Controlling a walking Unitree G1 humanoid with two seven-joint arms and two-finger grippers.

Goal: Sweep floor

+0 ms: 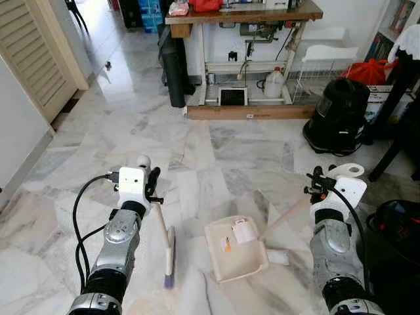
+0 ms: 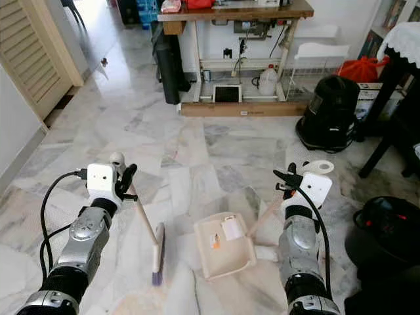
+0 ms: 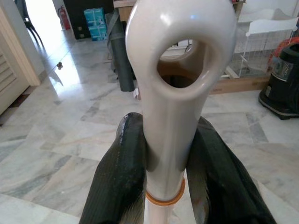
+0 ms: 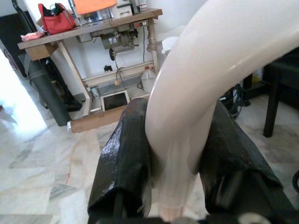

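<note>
Scraps of litter, a white paper slip [image 1: 243, 231] and a small orange bit [image 1: 227, 245], lie inside the cream plastic dustpan [image 1: 235, 250], which rests flat on the grey-veined white marble floor [image 1: 216, 157] between the two arms, its open lip turned toward the robot's left. Another pale scrap [image 1: 278, 257] lies on the floor just beside the pan's right edge. The pan's long cream handle [image 1: 287, 215] slants up to the right gripper [image 1: 319, 182], whose jaws are pressed against it on both sides, with the handle's hanging loop standing above the wrist.

Just to the left of the pan stands the cream-handled broom with purple bristles [image 1: 168, 252], its head touching the floor near the pan's lip. Its stick rises to the left gripper [image 1: 153, 186]; the left wrist view shows the black fingers [image 3: 119, 177] pinching the stick just below its ringed top.

Judging from this, the collecting step is in hand: some litter is in the pan, one scrap is not. The next move seems to call for steadying the pan's lip flat against the marble while the broom draws short strokes toward it; the stray scrap sits behind the pan, so either tool must be repositioned first.

Farther off, against the far wall, stand a wooden worktop on a white frame [image 1: 243, 14] and a black vacuum cleaner [image 1: 339, 116], with a louvred door [image 1: 36, 52] in the left wall.
</note>
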